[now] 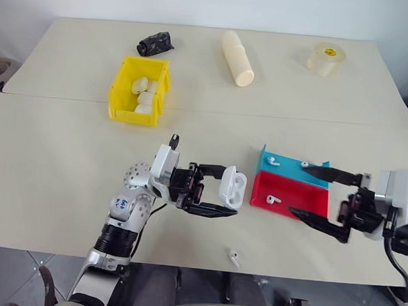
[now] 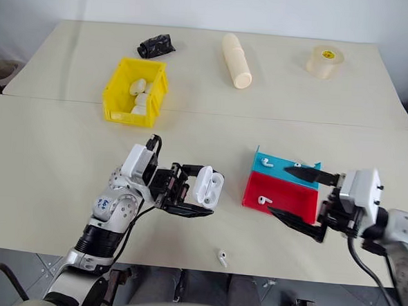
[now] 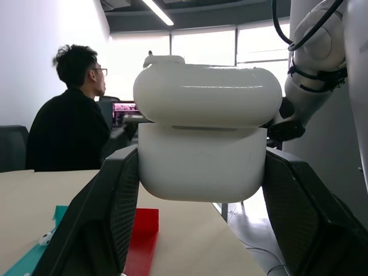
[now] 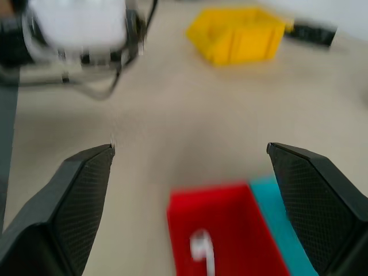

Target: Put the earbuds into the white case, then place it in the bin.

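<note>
While the left gripper clamps the white case at frame centre, its lid seems ajar. At lower right, the right gripper gapes wide and empty over the red tray.

Bright, even overhead light with soft shadows; right wrist view motion-blurred.

tabletop: pale beige, with a seam running across it
landmark: yellow bin, sitting across the seam
behind bin: black crumpled thing
right of bin: cream cylinder, then tape roll
near-right of bin: blue tray and red tray, touching
near edge: one loose earbud
</note>
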You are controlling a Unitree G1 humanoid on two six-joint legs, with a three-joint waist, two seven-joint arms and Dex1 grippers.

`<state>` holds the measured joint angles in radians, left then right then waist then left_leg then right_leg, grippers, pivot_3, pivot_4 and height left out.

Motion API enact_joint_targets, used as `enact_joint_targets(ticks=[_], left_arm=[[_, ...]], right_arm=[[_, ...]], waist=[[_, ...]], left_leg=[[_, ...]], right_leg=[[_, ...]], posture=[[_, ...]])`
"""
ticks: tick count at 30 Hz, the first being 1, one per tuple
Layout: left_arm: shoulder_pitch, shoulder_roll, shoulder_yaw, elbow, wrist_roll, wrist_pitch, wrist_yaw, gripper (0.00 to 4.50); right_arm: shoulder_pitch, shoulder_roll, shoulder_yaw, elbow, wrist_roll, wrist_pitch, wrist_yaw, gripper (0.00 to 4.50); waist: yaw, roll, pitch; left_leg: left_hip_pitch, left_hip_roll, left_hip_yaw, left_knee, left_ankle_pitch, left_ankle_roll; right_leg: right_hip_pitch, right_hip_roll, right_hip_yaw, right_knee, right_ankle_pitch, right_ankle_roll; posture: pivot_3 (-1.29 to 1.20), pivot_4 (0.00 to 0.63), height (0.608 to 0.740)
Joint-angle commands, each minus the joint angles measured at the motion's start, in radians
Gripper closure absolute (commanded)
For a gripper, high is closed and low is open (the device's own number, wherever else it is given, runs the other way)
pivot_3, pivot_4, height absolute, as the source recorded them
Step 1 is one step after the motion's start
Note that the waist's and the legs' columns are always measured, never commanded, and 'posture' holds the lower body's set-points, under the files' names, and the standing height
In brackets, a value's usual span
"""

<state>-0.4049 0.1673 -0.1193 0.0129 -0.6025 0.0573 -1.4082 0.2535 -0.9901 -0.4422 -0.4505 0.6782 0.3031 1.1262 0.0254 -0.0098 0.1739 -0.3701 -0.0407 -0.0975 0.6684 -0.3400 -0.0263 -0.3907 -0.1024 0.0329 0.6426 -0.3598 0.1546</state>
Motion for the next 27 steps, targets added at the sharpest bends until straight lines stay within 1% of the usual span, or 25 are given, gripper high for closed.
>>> enact_joint_targets(ticks=[1,5,7,11,14,19,21,24,27], left_arm=[[0.013,0.006,-0.009,-0.013,-0.011,-0.027,-0.029,1.70],[0.004,0.019,-0.010,0.016,0.029,-0.060,-0.012,1.70],[0.003,0.020,-0.004,0.018,0.028,-0.062,0.003,1.70],[0.009,0.026,-0.006,0.006,0.023,-0.056,0.021,1.70],[0.018,0.032,-0.010,-0.006,0.021,-0.047,0.035,1.70],[0.025,0.033,-0.020,-0.017,0.020,-0.045,0.049,1.70],[0.025,0.029,-0.023,-0.023,0.018,-0.043,0.058,1.70],[0.025,0.024,-0.026,-0.029,0.016,-0.041,0.070,1.70],[0.027,0.022,-0.029,-0.036,0.018,-0.038,0.078,1.70]], right_arm=[[-0.019,-0.093,-0.023,-0.047,-0.024,0.153,-0.055,0.05],[-0.158,-0.199,0.102,-0.119,-0.030,0.361,-0.170,0.05],[-0.259,-0.227,0.200,-0.150,-0.029,0.461,-0.218,0.05],[-0.469,-0.229,0.393,-0.188,-0.027,0.635,-0.261,0.05],[-0.627,-0.217,0.546,-0.203,-0.067,0.744,-0.274,0.05],[-0.826,-0.157,0.751,-0.194,-0.146,0.866,-0.297,0.05],[-0.880,-0.160,0.821,-0.192,-0.181,0.906,-0.293,0.05],[-0.928,-0.181,0.926,-0.177,-0.257,0.906,-0.273,0.05],[-0.961,-0.186,0.988,-0.157,-0.310,0.902,-0.248,0.05]], waist=[[-0.005,0.000,0.000],[-0.004,0.000,0.000],[-0.001,0.000,0.000],[0.003,0.000,0.000],[0.001,0.000,0.000],[-0.001,0.000,0.000],[-0.001,0.000,0.000],[0.000,0.000,0.000],[-0.001,0.000,0.000]], left_leg=[[0.000,0.000,0.001,0.000,0.000,0.000],[0.001,0.002,0.001,0.000,0.000,0.000],[0.000,0.002,-0.001,0.000,0.000,0.000],[-0.002,0.001,-0.002,0.000,0.000,0.000],[-0.002,0.000,-0.002,-0.001,0.000,0.000],[-0.003,0.000,-0.002,-0.001,0.000,0.000],[-0.003,0.000,-0.002,-0.001,0.000,0.000],[-0.003,-0.001,-0.002,-0.001,0.000,0.000],[-0.004,-0.002,-0.002,-0.001,0.000,0.000]], right_leg=[[0.000,0.001,0.000,0.000,0.000,0.000],[-0.001,0.002,0.001,0.000,0.000,0.000],[-0.001,0.001,0.000,0.000,0.000,0.000],[-0.001,-0.001,-0.001,-0.003,0.000,0.000],[-0.002,-0.003,-0.001,-0.004,0.000,0.000],[-0.002,-0.003,-0.002,-0.005,0.000,0.001],[-0.003,-0.003,-0.002,-0.005,0.000,0.001],[-0.003,-0.003,-0.002,-0.005,0.000,0.001],[-0.004,-0.004,-0.002,-0.005,0.000,0.001]], posture=[[0.00,0.150,0.740],[0.00,0.150,0.740],[0.00,0.150,0.740],[0.00,0.150,0.740],[0.00,0.150,0.740],[0.00,0.150,0.740],[0.00,0.150,0.740],[0.00,0.150,0.740],[0.00,0.150,0.740]])
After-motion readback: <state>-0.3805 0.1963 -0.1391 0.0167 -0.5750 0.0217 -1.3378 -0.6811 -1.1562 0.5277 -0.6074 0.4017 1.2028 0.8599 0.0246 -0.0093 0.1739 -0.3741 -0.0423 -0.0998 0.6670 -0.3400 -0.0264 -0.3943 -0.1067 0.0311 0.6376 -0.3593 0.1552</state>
